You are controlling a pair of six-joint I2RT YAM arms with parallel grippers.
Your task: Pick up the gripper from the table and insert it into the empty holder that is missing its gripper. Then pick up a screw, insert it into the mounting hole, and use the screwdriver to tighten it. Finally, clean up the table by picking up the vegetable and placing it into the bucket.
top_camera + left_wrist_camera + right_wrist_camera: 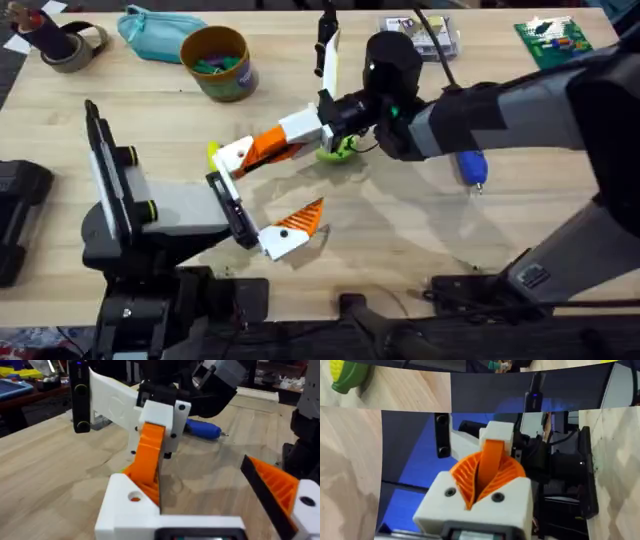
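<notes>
Overhead: right end effector point(268, 148) at mid-bench, clamped on the gripper point(492, 457). Left end effector point(265, 190) spread wide, holding nothing, just beside it. You have the holder point(110, 190) on the left end effector, the vegetable point(338, 150) beneath the arms, the screwdriver point(470, 165) to the right, and the bucket point(218, 60), pouch point(155, 35) and tape roll point(75, 45) at the far edge. No legible writing.

The overhead camera looks down and forward across the pale wooden table point(150, 120). The left wrist camera sits low, facing across the tabletop, very near the smooth orange pointed finger point(150, 455). The right wrist camera, closer still, shares that same finger point(487, 467).
</notes>
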